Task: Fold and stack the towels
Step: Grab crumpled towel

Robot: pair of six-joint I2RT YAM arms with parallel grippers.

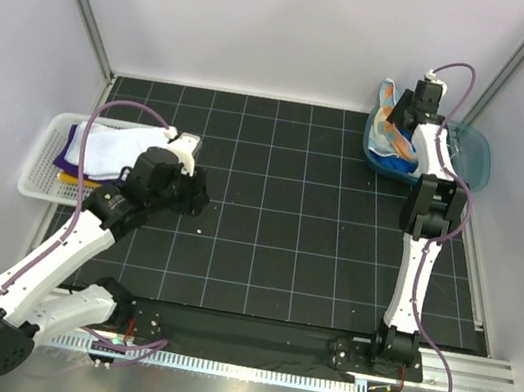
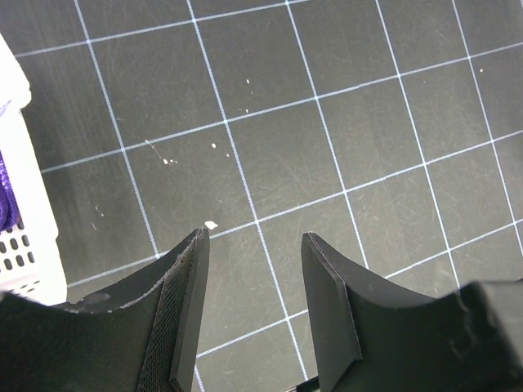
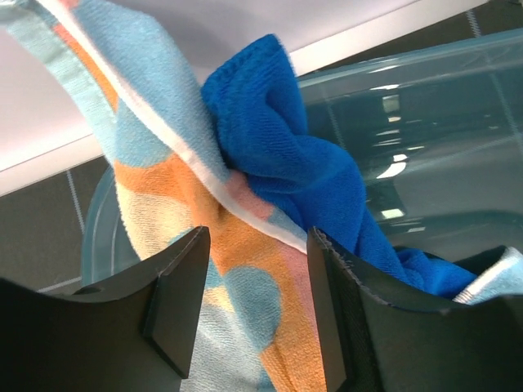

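A light blue towel with orange and yellow spots (image 1: 388,112) hangs over the near rim of the teal tub (image 1: 477,158), and a bright blue towel (image 1: 396,165) lies in the tub beside it. My right gripper (image 1: 406,130) is over the tub. In the right wrist view it (image 3: 257,237) is open, with the spotted towel (image 3: 245,286) right behind its jaws and the bright blue towel (image 3: 278,139) to the right. A white towel (image 1: 108,147), a purple one (image 1: 67,150) and a yellow one (image 1: 74,180) lie in the white basket (image 1: 37,179). My left gripper (image 1: 196,195) is open and empty (image 2: 253,235) over the mat.
The black gridded mat (image 1: 278,219) covers the table. The basket's wall (image 2: 29,220) shows at the left edge of the left wrist view, with purple cloth (image 2: 6,200) inside. White walls enclose the table on the left, back and right.
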